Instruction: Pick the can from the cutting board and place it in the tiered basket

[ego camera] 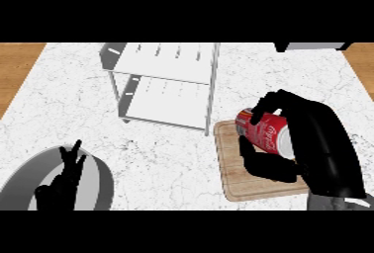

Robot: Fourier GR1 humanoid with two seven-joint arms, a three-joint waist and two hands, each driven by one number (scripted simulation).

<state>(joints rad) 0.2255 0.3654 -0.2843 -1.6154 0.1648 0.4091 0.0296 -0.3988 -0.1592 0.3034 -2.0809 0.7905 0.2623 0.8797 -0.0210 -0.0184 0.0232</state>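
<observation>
A red can [264, 131] with white lettering is over the wooden cutting board [235, 179] at the right. My right hand [315, 143] is curled round it, fingers over its top and thumb below it. The can is tilted, its silver top away from the tiered basket [166, 81]. That white basket stands at the upper middle of the marble counter, its shelves bare. My left hand [64, 179] shows at the lower left with fingers up, resting over a grey plate.
A grey plate [95, 170] lies at the lower left corner. Wooden surfaces [18, 69] border the counter at left and right. A dark object [310, 46] sits at the upper right edge.
</observation>
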